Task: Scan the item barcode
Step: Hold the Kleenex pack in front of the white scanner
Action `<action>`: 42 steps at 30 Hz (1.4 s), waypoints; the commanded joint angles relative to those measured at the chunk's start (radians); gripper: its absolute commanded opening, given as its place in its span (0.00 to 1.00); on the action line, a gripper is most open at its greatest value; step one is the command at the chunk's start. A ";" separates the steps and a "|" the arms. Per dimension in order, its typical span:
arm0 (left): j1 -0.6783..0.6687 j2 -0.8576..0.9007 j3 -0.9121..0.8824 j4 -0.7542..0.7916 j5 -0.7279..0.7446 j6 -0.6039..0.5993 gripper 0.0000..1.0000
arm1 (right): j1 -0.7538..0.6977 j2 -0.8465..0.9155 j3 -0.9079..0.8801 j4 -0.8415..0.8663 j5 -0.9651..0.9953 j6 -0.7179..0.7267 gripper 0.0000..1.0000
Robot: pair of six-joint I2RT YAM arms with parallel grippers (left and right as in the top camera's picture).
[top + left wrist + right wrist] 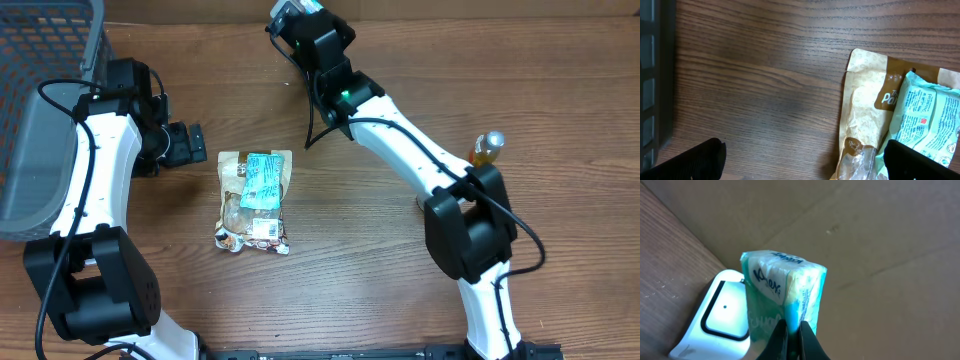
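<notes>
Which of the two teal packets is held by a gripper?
The Kleenex packet, pinched in the right gripper beside the white scanner; the other packet lies free on the brown bag.

Tissue pack [782, 287] cropped, scanner [715, 317] (behind) half hidden

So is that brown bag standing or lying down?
Lying flat: the bag rests on the table, a teal packet on top of it.

White-shelled left arm [95, 170] and right arm [400, 140] have black joints and black cables.
</notes>
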 commanded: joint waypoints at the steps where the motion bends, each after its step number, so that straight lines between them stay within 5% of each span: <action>1: 0.004 0.014 0.021 0.001 0.008 0.008 1.00 | -0.015 0.049 0.016 0.062 0.024 -0.061 0.04; 21: 0.004 0.014 0.021 0.001 0.008 0.008 1.00 | -0.075 0.199 0.015 0.256 -0.025 -0.061 0.04; 27: 0.004 0.014 0.021 0.001 0.008 0.008 0.99 | -0.075 0.227 0.015 0.287 -0.046 -0.245 0.04; 42: 0.004 0.014 0.021 0.001 0.008 0.007 1.00 | -0.074 0.209 0.016 0.283 -0.008 -0.147 0.04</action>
